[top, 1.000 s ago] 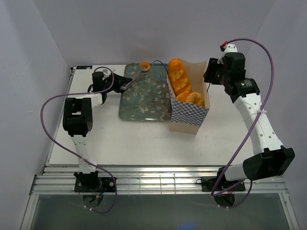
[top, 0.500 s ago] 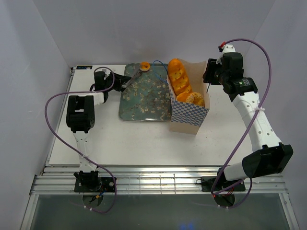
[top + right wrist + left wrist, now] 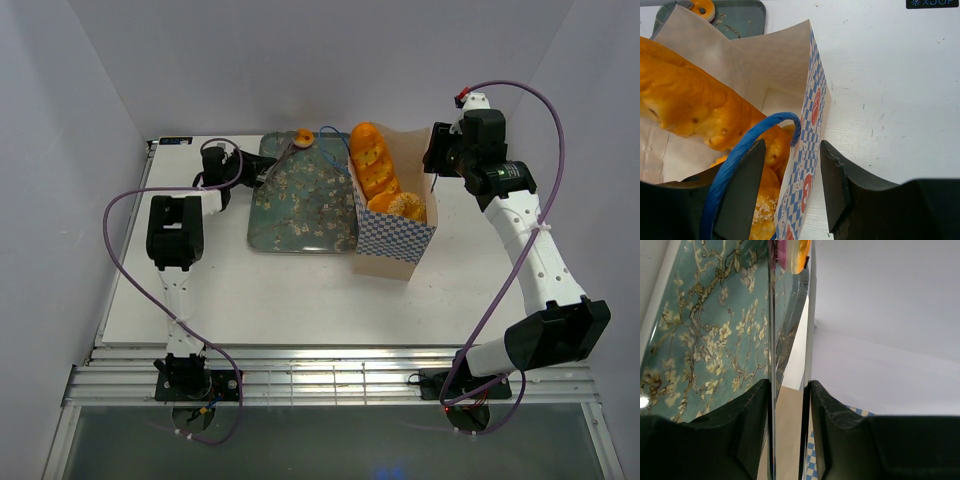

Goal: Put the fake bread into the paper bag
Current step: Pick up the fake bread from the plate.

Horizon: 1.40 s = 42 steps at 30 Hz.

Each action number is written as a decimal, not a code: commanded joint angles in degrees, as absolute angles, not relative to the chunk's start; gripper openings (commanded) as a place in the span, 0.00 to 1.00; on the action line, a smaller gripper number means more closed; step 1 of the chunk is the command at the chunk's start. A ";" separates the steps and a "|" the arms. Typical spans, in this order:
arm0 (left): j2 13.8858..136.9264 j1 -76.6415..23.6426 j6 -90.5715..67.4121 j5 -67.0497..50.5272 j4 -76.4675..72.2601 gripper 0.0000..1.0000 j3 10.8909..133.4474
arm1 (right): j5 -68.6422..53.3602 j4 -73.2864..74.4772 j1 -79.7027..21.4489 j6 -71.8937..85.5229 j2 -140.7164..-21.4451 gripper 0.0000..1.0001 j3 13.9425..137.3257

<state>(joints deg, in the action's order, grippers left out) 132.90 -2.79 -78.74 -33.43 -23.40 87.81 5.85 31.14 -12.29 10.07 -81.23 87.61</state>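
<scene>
The paper bag [image 3: 392, 245] stands upright to the right of the tray, with a long orange baguette [image 3: 370, 160] and a sugared pastry [image 3: 407, 205] sticking out of it. My left gripper [image 3: 248, 172] is shut on shiny metal tongs [image 3: 789, 340]. The tongs' tips pinch a small orange pastry [image 3: 301, 137] over the tray's far edge; the left wrist view shows this pastry [image 3: 799, 255] with a pink side. My right gripper [image 3: 792, 145] is open astride the bag's right wall [image 3: 812, 120], one finger inside by the blue cord handle [image 3: 755, 132] and one outside.
The blossom-patterned tray [image 3: 290, 215] lies left of the bag. White enclosure walls rise close behind the tray and on both sides. Purple cables loop from both arms.
The left arm's elbow has swung right and away from the near edge. The tongs and the pastry have stayed almost in place. The right arm has barely shifted.
</scene>
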 commanded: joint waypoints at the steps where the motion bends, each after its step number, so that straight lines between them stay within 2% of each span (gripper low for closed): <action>1: 133.06 -3.51 -79.10 -34.01 -25.05 0.46 90.61 | 6.15 29.27 -12.48 9.49 -81.83 0.54 89.47; 8: 133.07 -3.95 -78.84 -34.37 -24.96 0.31 91.32 | 6.15 29.18 -12.57 9.49 -81.65 0.54 89.47; 17: 123.50 -3.60 -76.12 -34.37 -24.96 0.26 83.25 | 6.42 29.44 -12.48 9.49 -80.86 0.54 89.38; 23: 107.16 -2.99 -69.18 -33.23 -22.85 0.26 75.24 | 5.54 29.27 -12.48 10.02 -80.16 0.54 89.12; 31: 82.64 -3.08 -58.11 -29.80 -11.88 0.26 65.32 | 5.19 29.88 -12.48 10.63 -78.58 0.55 88.86; 37: 67.34 -5.62 -53.35 -29.35 -5.02 0.27 63.02 | 5.19 30.58 -12.48 10.81 -77.87 0.64 89.30; 42: 61.01 -14.13 -51.25 -27.95 -1.85 0.27 62.75 | 4.40 30.85 -12.48 11.34 -77.35 0.71 89.03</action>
<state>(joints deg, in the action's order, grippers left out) 63.64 -9.85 -54.33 -28.88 -5.78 63.90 5.19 31.40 -12.29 10.90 -79.22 87.61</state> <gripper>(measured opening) 0.380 0.698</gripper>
